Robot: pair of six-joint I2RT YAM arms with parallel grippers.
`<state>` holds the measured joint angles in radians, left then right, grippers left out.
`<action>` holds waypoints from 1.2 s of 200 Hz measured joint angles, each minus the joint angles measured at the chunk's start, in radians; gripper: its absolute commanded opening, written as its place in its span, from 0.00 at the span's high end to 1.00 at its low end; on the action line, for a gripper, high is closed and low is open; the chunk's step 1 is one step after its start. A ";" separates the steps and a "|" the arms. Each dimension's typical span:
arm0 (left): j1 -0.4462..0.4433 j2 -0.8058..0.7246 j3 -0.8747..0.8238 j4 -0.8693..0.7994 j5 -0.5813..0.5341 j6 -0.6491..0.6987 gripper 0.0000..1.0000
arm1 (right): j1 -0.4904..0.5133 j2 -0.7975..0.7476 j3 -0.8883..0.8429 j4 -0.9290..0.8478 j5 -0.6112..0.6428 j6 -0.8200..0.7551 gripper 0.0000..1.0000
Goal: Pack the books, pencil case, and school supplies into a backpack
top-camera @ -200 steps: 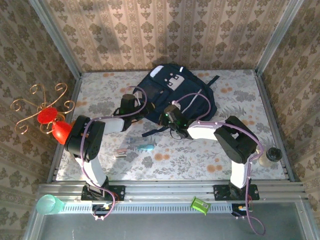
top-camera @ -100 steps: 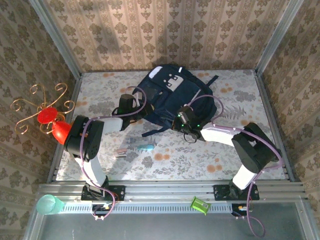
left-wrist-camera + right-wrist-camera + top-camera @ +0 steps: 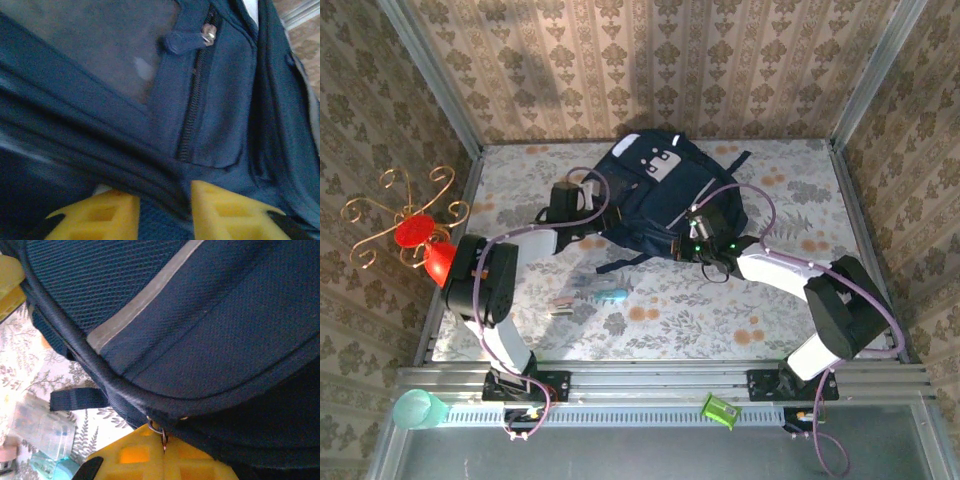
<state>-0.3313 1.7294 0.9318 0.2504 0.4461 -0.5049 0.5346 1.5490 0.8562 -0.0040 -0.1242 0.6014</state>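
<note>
The dark navy backpack (image 3: 655,195) lies at the back middle of the table. My left gripper (image 3: 592,212) is at its left side. In the left wrist view its yellow fingers (image 3: 115,215) stand apart, and a fold of the backpack (image 3: 220,100) runs across the gap of the left gripper (image 3: 162,202). My right gripper (image 3: 692,232) is at the bag's near right edge. It is shut (image 3: 164,442) on the metal zip pull (image 3: 161,432) under the backpack's piped rim (image 3: 200,315). The school supplies (image 3: 588,295) lie loose on the table in front of the bag. The books and the pencil case are hidden.
A red cone with a wire ornament (image 3: 425,245) stands by the left wall. A small dark jar (image 3: 865,310) sits at the right edge. A teal cup (image 3: 415,408) and a green clip (image 3: 720,410) sit on the near rail. Walls close in the table.
The right gripper has travelled right and slightly to the front along the bag's edge with the zip pull. The left gripper's fingers have parted from shut, and it has shifted slightly back.
</note>
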 measured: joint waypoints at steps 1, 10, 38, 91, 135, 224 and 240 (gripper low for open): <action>0.001 -0.002 0.000 -0.001 -0.001 0.006 0.55 | -0.001 -0.001 0.000 0.000 -0.001 -0.002 1.00; 0.006 -0.029 -0.001 -0.013 -0.021 0.057 0.51 | -0.008 -0.011 0.008 -0.015 -0.021 -0.024 1.00; -0.002 -0.139 -0.014 -0.008 -0.063 0.233 0.47 | -0.017 -0.020 0.068 -0.078 -0.067 -0.069 1.00; -0.191 -0.229 -0.122 0.091 -0.045 0.735 0.36 | -0.042 -0.020 0.157 -0.168 -0.143 -0.106 1.00; -0.284 -0.210 -0.131 0.083 -0.075 1.061 0.37 | -0.061 -0.020 0.161 -0.173 -0.214 -0.093 1.00; -0.325 -0.086 -0.067 0.132 -0.183 1.272 0.71 | -0.068 -0.020 0.162 -0.168 -0.296 -0.044 1.00; -0.322 -0.077 -0.066 0.150 -0.190 1.272 0.84 | -0.068 -0.020 0.162 -0.168 -0.296 -0.045 1.00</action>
<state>-0.6529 1.6524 0.8658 0.4007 0.2565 0.7673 0.4671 1.5288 1.0183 -0.1719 -0.4198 0.5564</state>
